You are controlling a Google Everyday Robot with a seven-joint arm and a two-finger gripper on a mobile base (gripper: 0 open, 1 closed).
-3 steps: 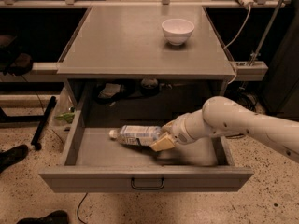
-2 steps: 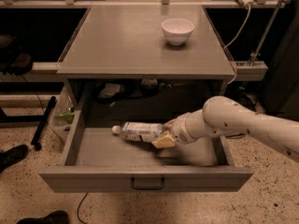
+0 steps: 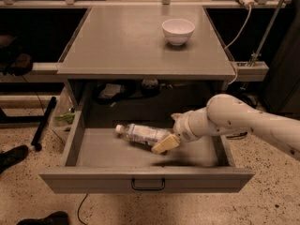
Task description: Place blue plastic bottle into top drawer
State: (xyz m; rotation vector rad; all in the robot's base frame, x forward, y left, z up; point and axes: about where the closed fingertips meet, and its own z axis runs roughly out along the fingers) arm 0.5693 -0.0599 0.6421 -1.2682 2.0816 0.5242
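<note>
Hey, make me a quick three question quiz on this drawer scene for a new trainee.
1. True or false: the top drawer is closed.
2. The gripper is closest to the blue plastic bottle at: A) its cap end, B) its base end, C) its middle.
3. What stands on the tabletop?
Key: 1 false, it is open. 2 B; the open gripper is inside the drawer, right of centre. 3 a white bowl.

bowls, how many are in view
1. The white bowl stands back right on the cabinet top. None shows in the open top drawer, where the gripper has let go of the blue plastic bottle; the dim space behind could hide more.
</note>
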